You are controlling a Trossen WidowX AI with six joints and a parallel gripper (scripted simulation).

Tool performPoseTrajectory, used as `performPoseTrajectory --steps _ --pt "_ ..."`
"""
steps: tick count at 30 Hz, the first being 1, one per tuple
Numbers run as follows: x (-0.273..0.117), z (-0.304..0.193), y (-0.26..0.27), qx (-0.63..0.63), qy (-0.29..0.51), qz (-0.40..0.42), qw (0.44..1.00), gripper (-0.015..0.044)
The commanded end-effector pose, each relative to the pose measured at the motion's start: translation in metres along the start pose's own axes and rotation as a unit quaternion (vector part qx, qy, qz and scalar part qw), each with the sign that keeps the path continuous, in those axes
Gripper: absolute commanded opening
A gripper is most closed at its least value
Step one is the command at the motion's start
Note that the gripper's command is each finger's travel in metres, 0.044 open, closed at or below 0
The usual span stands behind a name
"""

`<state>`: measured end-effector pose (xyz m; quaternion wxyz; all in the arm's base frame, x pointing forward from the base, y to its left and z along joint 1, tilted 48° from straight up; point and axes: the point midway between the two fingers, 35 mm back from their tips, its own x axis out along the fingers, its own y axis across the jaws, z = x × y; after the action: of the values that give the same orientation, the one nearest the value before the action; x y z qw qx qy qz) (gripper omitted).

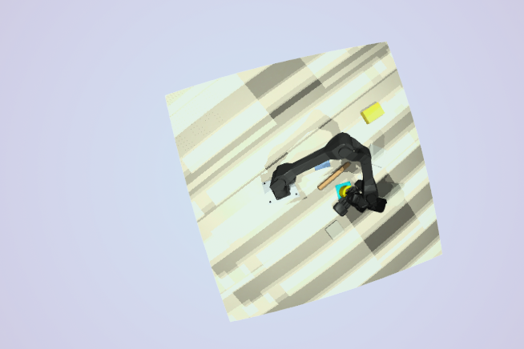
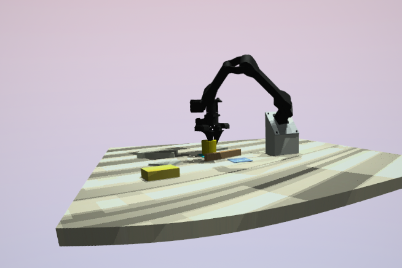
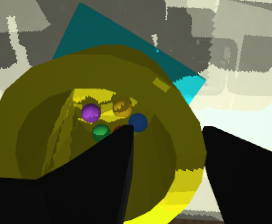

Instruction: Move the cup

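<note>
The yellow cup stands upright on the cyan pad. It also shows in the side view and fills the wrist view, with the cyan pad under and behind it. Several coloured marbles lie in its bottom. My gripper points down over the cup's rim. One finger is inside the cup and one outside, and there is a gap on each side of the wall. The gripper is open. The other pad, a pale grey square, lies nearby on the table.
A wooden bar lies close beside the cup. A light blue sheet is next to it. A yellow block sits farther off. A flat grey slab lies beyond the cup. The arm's grey pedestal stands at the right.
</note>
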<state>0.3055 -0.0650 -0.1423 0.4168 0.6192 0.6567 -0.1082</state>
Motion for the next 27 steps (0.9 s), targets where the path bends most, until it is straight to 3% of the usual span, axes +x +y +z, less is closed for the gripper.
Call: performPoseTrajectory --steps 1,27 --pt "-0.007 0.001 0.001 -0.004 -0.002 0.0 1.0 0.0146" --pt "-0.047 -0.001 -0.005 0.001 0.001 0.0 1.0 0.0146"
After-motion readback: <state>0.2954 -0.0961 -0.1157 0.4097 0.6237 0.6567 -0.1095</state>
